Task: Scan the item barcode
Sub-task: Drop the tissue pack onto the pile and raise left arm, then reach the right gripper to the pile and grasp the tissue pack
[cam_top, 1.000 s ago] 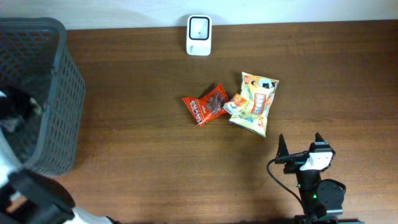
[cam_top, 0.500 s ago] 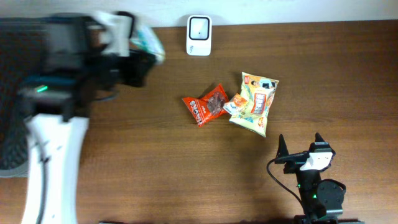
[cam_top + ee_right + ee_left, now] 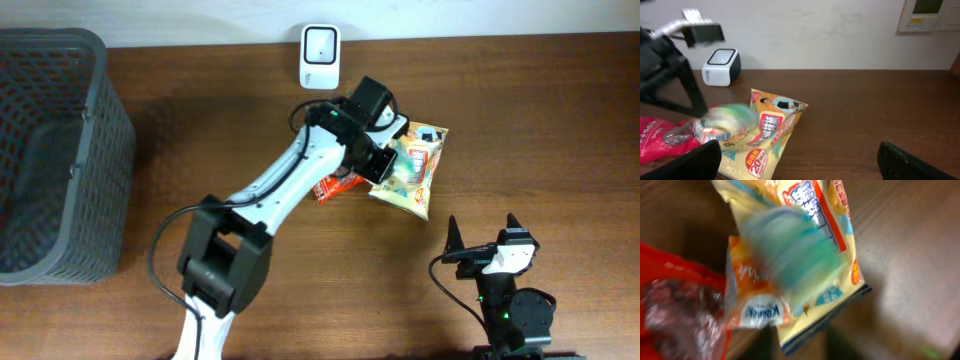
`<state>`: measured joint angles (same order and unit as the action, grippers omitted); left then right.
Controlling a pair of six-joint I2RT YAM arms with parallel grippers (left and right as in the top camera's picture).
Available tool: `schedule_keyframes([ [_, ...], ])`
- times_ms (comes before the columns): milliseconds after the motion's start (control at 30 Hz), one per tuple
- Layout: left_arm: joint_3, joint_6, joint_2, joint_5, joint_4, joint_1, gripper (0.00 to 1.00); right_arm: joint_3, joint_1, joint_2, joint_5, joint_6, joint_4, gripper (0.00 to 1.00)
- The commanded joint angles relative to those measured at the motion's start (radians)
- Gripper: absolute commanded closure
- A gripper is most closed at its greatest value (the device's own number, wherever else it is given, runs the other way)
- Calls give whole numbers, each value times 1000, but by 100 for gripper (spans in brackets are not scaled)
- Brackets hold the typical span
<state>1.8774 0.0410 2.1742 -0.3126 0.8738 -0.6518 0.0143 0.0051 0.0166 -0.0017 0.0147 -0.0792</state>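
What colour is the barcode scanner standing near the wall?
The scanner is white with a grey top window, clearest in the overhead view.

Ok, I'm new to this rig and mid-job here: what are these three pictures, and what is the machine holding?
Two robot arms work at a brown table. The top picture looks straight down on it; the other two come from a camera on each wrist. From above you see a dark basket on the left, a white barcode scanner at the back, and a red bag and a yellow bag in the middle. The left claw is over the bags. Its camera shows a teal packet so blurred that I cannot tell whether it is gripped. The right claw sits near the front edge, open and empty.
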Motion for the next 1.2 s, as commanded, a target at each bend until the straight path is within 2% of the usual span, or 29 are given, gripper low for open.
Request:
schedule_keyframes([
  [0, 1, -16, 13, 7, -16, 2, 40, -9, -6, -4, -5, -3, -1, 2],
  [67, 29, -15, 10, 6, 0, 13, 39, -9, -6, -4, -5, -3, -1, 2],
  [167, 149, -11, -18, 6, 115, 59, 33, -9, -6, -4, -5, -3, 0, 2],
  [200, 194, -11, -34, 6, 160, 81, 25, -9, -6, -4, -5, -3, 0, 1],
  [267, 294, -12, -66, 7, 254, 134, 4, -9, -6, -4, -5, -3, 0, 2],
  [300, 334, -12, -77, 7, 292, 157, 0, -9, -6, -4, -5, -3, -1, 1],
  [500, 396, -12, -133, 76, 465, 360, 1, -9, -5, -4, -5, -3, 0, 2],
  [633, 395, -12, -131, 78, 509, 459, 1, -9, -6, -4, -5, -3, 0, 2],
  [733, 394, -11, -130, 143, 539, 508, 1, -9, -6, -4, -5, -3, 0, 2],
  [800, 394, 51, -130, 177, 549, 570, 1, -9, -6, -4, -5, -3, 0, 2],
  [867, 394, 104, -130, 171, 550, 599, 1, -9, -6, -4, -5, -3, 0, 2],
  [1067, 394, 108, -130, 171, 549, 621, 1, -9, -6, -4, -5, -3, 9, 2],
  [1100, 394, 108, -130, 171, 549, 619, 1, -9, -5, -4, -31, 16, 23, 2],
  [1167, 394, 108, -130, 172, 550, 618, 1, -9, -5, -4, -203, 140, 70, 1],
])
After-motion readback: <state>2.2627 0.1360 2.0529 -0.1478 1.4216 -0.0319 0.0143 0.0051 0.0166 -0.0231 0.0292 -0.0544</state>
